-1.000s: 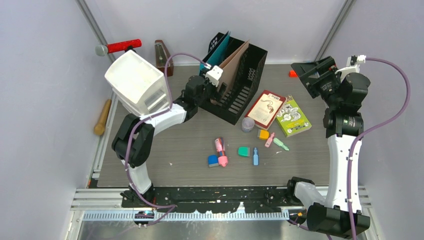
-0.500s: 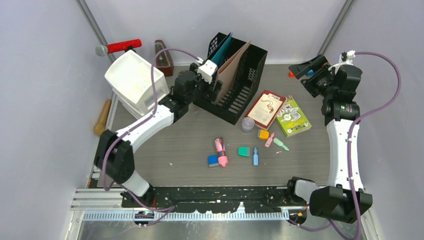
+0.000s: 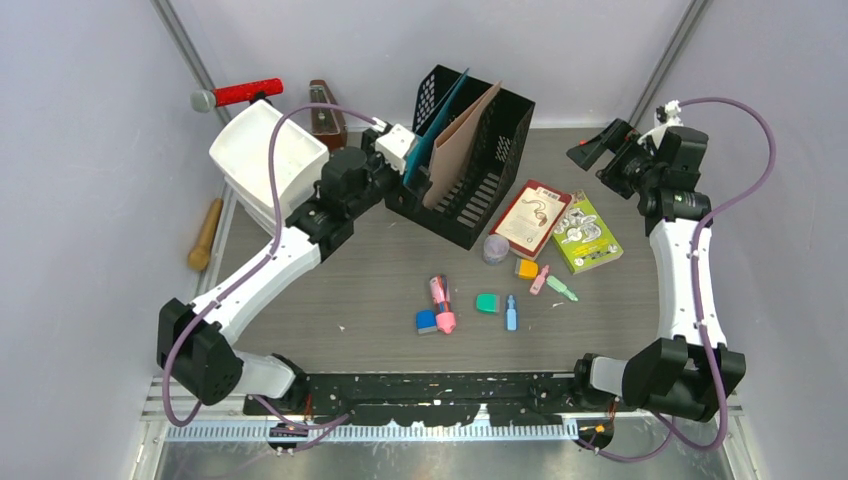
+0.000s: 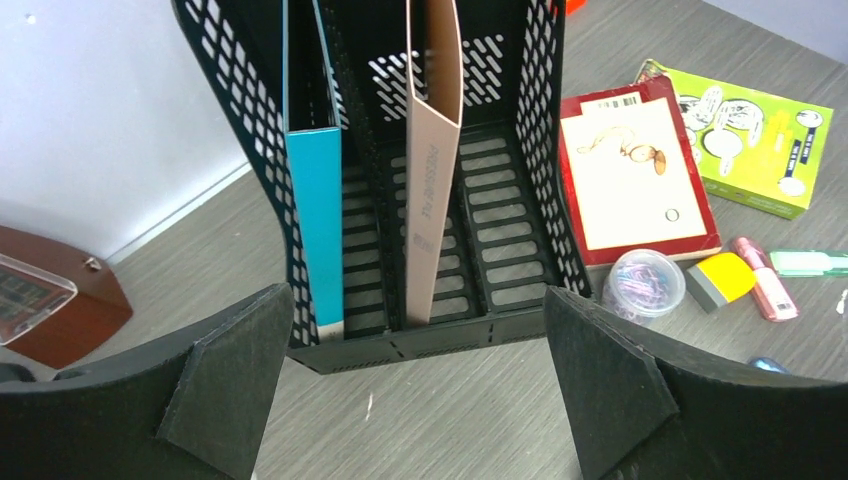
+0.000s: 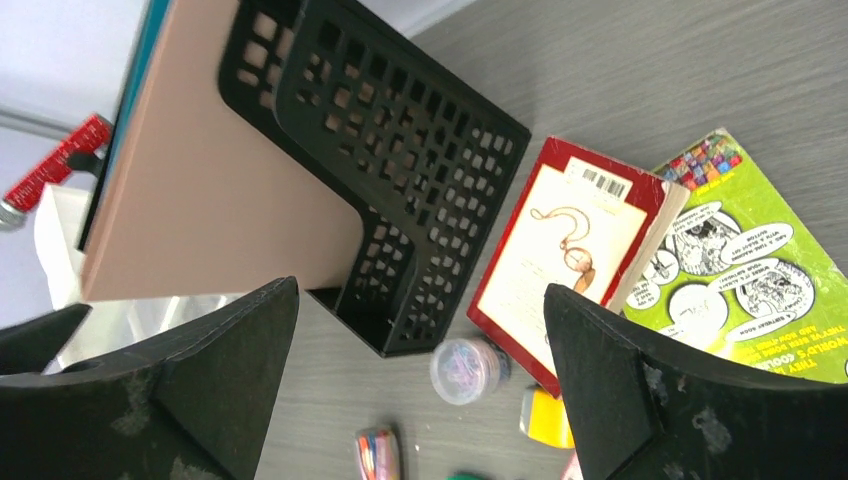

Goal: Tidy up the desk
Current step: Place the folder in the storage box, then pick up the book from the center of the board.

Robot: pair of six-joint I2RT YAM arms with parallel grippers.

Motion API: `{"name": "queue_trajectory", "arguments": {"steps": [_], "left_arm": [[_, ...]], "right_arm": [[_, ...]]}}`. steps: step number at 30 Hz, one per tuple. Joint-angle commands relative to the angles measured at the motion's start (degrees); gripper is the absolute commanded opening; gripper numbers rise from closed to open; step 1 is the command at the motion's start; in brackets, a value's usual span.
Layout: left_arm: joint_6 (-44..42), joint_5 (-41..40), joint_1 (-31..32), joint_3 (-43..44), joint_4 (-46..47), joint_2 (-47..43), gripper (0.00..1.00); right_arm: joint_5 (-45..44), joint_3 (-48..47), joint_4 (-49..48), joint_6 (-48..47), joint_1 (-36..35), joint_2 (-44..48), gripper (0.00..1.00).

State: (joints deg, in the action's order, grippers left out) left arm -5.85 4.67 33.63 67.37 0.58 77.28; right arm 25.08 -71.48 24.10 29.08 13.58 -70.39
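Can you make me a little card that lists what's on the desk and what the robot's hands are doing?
desk: grey wood, cluttered
rack: black mesh, at the back, holds a teal folder and a tan folder
books: red book and green book, flat, right of the rack
small things: clip tub, pink marker, erasers, loose in the middle
bin: white, back left
left gripper: open, empty, facing the rack
right gripper: open, empty, back right

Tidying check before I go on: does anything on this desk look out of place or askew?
Yes. The red book and green book lie flat and crooked beside the file rack, not standing in it. Loose markers and erasers are strewn across the middle of the desk.
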Motion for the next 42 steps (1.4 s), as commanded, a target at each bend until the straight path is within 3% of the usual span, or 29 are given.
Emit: {"name": "queue_trajectory", "arguments": {"steps": [1, 7, 13, 19, 26, 34, 42], "left_arm": [[3.2, 2.3, -0.1, 5.0, -4.1, 1.1, 1.0], [2.9, 1.3, -0.2, 4.7, -9.4, 0.0, 1.0], [-3.6, -1.3, -0.1, -0.9, -15.3, -5.3, 1.0], [-8.2, 1.2, -0.1, -8.0, -16.8, -11.7, 1.0], [-6.2, 4.5, -0.2, -13.5, -14.3, -14.8, 1.0], [-5.6, 6.0, -0.1, -14.7, -13.2, -13.8, 1.0], [-5.5, 6.3, -0.1, -15.1, -13.2, -13.8, 1.0]], "right_arm": [[4.3, -2.6, 4.1, -8.6, -0.7, -2.2, 0.99], [-0.4, -0.4, 10.4, -21.2, -1.8, -1.0, 0.99], [-6.1, 5.0, 10.7, -25.4, -1.8, -0.8, 0.99], [-8.0, 11.8, 2.6, -18.7, -1.9, -4.1, 0.99], [-1.4, 16.6, -2.1, -9.8, -1.9, -11.6, 0.95], [1.8, 17.0, -3.5, -9.6, -4.1, -17.6, 0.91], [-1.2, 12.8, -0.9, -12.8, -6.6, -27.8, 0.89]]}}
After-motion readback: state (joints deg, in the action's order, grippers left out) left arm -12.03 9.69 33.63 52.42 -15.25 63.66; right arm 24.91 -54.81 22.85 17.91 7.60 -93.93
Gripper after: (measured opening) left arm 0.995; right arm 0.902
